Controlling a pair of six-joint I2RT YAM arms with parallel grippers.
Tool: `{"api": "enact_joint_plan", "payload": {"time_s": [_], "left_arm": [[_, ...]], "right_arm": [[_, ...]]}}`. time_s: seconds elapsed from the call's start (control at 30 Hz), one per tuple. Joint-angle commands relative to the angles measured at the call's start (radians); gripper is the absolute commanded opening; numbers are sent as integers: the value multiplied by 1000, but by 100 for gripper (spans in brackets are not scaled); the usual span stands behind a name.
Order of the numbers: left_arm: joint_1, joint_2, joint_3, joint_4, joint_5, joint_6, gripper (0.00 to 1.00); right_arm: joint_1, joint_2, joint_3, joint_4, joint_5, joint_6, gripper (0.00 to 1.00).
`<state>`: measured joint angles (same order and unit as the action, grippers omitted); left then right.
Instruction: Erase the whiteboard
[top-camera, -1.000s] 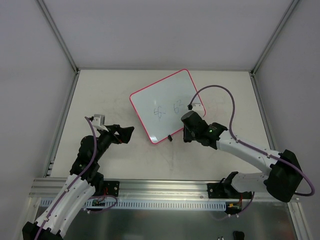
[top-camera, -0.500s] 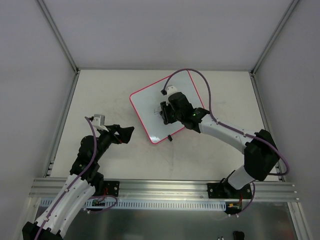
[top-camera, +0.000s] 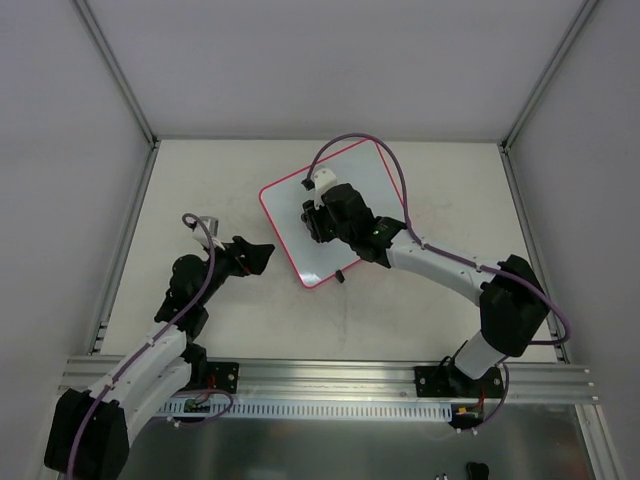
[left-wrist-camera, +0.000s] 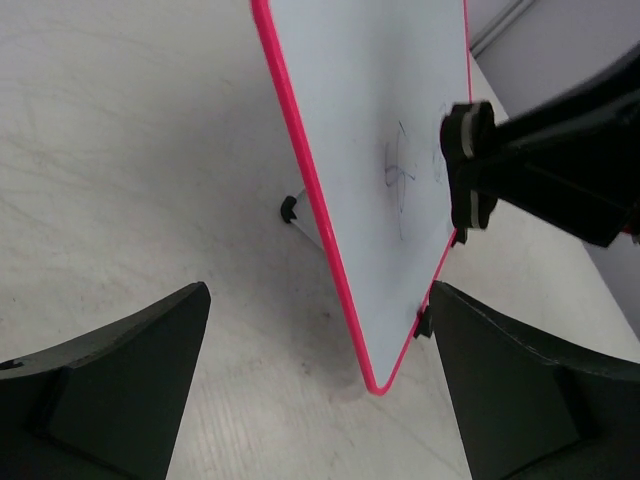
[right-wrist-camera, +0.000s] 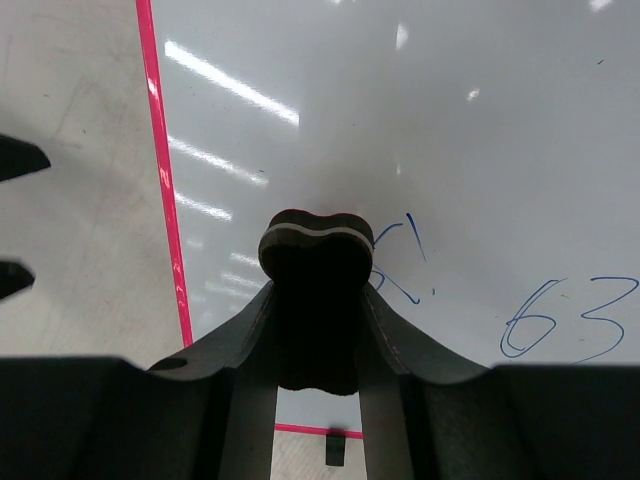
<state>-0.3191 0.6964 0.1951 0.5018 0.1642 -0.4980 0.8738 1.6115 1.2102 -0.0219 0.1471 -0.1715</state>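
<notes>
The whiteboard (top-camera: 365, 175) lies tilted on the table, white with a pink-red rim. It also shows in the left wrist view (left-wrist-camera: 370, 90) and the right wrist view (right-wrist-camera: 450, 120). My right gripper (top-camera: 310, 222) is over its left part, shut on a black eraser (right-wrist-camera: 315, 245) that is pressed to the board. Blue writing "63" (right-wrist-camera: 570, 320) is to the eraser's right, with a few strokes (right-wrist-camera: 400, 265) right beside it. My left gripper (top-camera: 262, 252) is open and empty just off the board's near-left edge, with the board's corner (left-wrist-camera: 372, 385) beyond its fingers (left-wrist-camera: 120, 380).
Two small black clips (left-wrist-camera: 288, 208) (left-wrist-camera: 424, 322) stick out under the board's near edges. The beige table (top-camera: 200, 190) is bounded by grey walls and metal frame posts (top-camera: 115, 70). An aluminium rail (top-camera: 320, 375) runs along the front by the arm bases.
My right gripper has swept left across the board with the eraser, from the right edge to the left part. My left gripper has moved a little closer to the board's near-left edge.
</notes>
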Motion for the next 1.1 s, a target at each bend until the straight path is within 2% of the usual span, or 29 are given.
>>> {"api": "enact_joint_plan", "payload": {"time_s": [0.0,0.03,0.07,0.2,0.33,0.47,0.53,0.73,0.9,1.07], "left_arm": [[122,147,-28,354,142,-106,91],[153,185,-39,432,225,-149,90],[179,246,-40,487,250,-154,90],[183,371,13,593,314,-157,88],[187,524,41,820,393,-220,88],[187,633,78,937,451,-261,85],[187,690,112,958,474,-284,81],[186,791,182,1020,500,-313,76],[186,861,225,1028,503,-327,63],[186,899,242,1073,509,-352,57]], "right_arm": [[1,-48,-14,82,25,-33,0],[1,-50,-17,82,29,-33,0],[1,-50,-17,85,28,-33,0],[1,-48,-23,89,31,-45,0],[1,-51,-37,106,35,-48,0],[1,-51,-54,115,42,-51,0],[1,-50,-57,122,49,-51,0],[1,-53,-67,131,51,-56,0],[2,-51,-70,149,49,-53,0],[10,-42,-75,160,54,-56,0]]}}
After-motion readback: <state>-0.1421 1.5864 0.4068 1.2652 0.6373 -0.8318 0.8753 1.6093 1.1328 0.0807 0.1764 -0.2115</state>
